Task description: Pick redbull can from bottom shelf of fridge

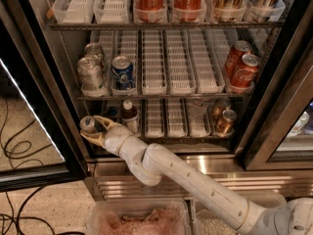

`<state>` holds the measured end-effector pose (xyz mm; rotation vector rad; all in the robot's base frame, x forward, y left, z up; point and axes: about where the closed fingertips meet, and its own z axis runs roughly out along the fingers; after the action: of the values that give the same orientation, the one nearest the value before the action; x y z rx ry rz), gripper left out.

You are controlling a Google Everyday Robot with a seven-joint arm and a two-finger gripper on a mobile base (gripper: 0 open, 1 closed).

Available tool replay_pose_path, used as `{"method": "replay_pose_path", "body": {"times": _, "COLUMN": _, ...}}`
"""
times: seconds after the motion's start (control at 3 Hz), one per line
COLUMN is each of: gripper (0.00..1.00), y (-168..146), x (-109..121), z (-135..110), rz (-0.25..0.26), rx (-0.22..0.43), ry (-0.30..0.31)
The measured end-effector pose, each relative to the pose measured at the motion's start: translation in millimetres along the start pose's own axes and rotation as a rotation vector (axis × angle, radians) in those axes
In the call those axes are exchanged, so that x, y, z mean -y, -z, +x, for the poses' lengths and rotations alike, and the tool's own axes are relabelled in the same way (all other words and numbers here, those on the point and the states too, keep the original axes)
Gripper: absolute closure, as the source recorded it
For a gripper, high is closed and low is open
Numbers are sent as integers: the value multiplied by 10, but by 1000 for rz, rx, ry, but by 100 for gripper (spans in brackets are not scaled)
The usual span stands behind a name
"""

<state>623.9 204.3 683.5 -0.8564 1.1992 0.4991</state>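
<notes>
My gripper (91,129) is at the left front of the fridge's (276,102) bottom shelf (168,117), its cream fingers (101,120) shut around the redbull can (88,124). Only the can's silver top and a little of its side show. The can is held at the shelf's left edge, beside the black door frame, lifted off the white lane dividers. My white arm (186,175) runs from the lower right up to it.
A small dark bottle (129,115) stands just right of the gripper. Bronze-gold cans (224,120) sit at the shelf's right. Above are silver cans (91,74), a blue can (122,71) and red cola cans (241,71). The open glass door (34,121) is left; a plastic bin (137,218) is below.
</notes>
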Motion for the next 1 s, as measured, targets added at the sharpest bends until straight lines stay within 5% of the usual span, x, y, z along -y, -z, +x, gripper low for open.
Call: {"method": "replay_pose_path", "body": {"times": 1.0, "gripper": 100, "y": 865, "x": -201, "z": -167, "rz": -166, "rx": -152, "ry": -132}}
